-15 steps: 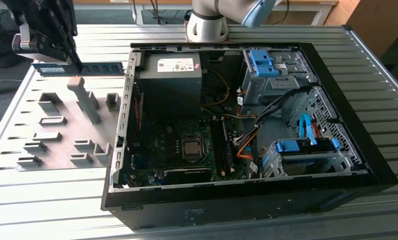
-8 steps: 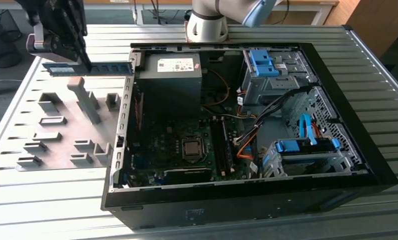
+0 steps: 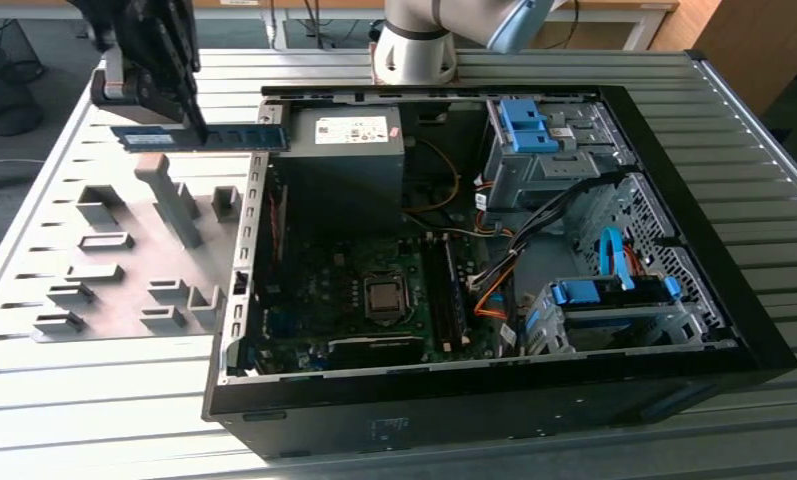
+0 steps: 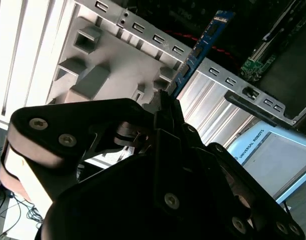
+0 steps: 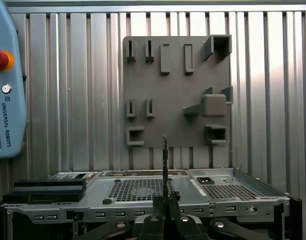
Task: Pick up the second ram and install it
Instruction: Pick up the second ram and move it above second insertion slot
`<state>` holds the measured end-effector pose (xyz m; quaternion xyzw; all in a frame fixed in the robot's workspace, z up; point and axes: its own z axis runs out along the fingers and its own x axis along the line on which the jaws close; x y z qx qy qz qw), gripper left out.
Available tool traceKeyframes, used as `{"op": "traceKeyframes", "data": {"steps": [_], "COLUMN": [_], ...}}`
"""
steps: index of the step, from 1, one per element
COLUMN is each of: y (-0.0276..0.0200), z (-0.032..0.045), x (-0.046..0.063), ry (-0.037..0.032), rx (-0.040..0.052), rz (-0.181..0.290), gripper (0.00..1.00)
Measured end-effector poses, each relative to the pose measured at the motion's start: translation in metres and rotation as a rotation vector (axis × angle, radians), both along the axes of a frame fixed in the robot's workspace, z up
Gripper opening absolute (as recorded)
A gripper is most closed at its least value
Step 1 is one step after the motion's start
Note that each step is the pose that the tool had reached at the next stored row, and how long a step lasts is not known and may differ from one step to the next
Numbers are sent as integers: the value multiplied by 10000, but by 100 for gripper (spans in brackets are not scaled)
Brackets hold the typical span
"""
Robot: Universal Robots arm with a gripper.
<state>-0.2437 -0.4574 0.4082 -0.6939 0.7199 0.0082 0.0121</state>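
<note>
The second ram (image 3: 225,137) is a thin blue stick that hangs level in the air above the far end of the grey fixture plate (image 3: 118,260), just outside the open computer case (image 3: 718,300). My gripper (image 3: 189,128) is shut on it near its middle, coming down from above. In the second wrist view the ram (image 4: 200,47) sticks out past the gripper (image 4: 165,97) toward the case wall. In the first wrist view I see the ram (image 5: 164,160) edge-on, rising from the gripper (image 5: 165,200). The dark memory slots (image 3: 445,290) lie on the motherboard (image 3: 331,290) inside the case.
The power supply (image 3: 351,150) fills the case's far corner next to the ram. Drive bays with blue latches (image 3: 525,125) and cables sit on the exterior view's right. The arm's base (image 3: 418,45) stands behind the case. A teach pendant (image 5: 5,80) lies on the slatted table.
</note>
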Motion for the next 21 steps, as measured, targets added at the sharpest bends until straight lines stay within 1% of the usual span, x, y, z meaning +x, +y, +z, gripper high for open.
{"op": "traceKeyframes", "data": {"steps": [5,11,21], "y": [0,0,0], "z": [-3,-7,-15], "x": [141,362,703], "ry": [0,0,0], "rx": [0,-1,-1], "rz": [0,-1,1], "gripper": [14,14,14]}}
